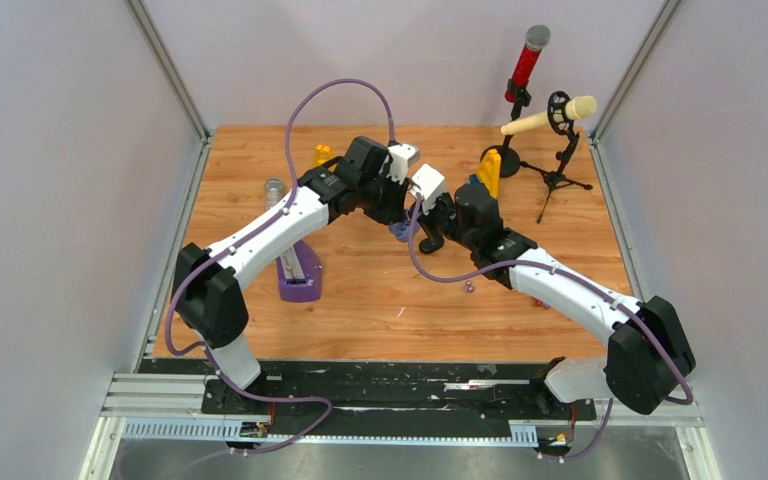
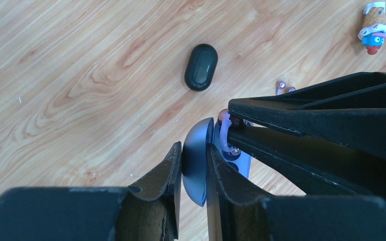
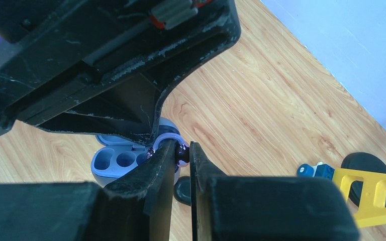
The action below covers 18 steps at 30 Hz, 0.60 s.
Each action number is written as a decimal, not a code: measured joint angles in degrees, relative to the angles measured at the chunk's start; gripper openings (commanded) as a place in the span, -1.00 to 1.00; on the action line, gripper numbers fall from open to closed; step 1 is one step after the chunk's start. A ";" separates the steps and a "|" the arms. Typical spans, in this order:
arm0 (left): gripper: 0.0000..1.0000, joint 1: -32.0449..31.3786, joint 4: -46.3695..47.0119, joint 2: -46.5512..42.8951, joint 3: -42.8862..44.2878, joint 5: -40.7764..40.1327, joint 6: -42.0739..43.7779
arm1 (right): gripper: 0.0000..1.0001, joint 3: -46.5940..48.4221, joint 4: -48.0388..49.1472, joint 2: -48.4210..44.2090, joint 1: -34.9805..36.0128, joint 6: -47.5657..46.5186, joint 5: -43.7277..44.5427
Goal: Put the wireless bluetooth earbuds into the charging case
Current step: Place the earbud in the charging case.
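An open purple charging case point(image 3: 111, 161) with empty wells hangs above the wooden table, also in the top view point(image 1: 400, 231). My left gripper point(image 2: 193, 149) is shut on its upright lid point(image 2: 197, 155). My right gripper point(image 3: 182, 149) is shut on a purple earbud point(image 3: 182, 151) with a curved ear hook, held just above the case's right end; it also shows in the left wrist view point(image 2: 224, 131). Another purple earbud point(image 2: 284, 88) lies loose on the table, seen too in the top view point(image 1: 468, 286). The black earbuds are out of view.
A closed black case point(image 2: 201, 67) lies just beyond the purple one. A small red-and-blue toy point(image 2: 375, 27) lies farther off. A purple stand point(image 1: 298, 275), a silver cylinder point(image 1: 274, 190), yellow pieces point(image 1: 488, 172) and two microphones on stands point(image 1: 550, 115) ring the arms.
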 measured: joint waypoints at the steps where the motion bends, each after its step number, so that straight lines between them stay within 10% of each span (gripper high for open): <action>1: -0.62 0.00 -0.02 0.00 0.00 -0.07 0.00 | -0.80 0.00 0.00 0.00 0.02 0.00 0.07; 18: -0.61 0.00 0.02 0.00 0.00 -1.33 0.00 | -0.82 -0.07 0.04 0.00 2.78 -1.68 1.38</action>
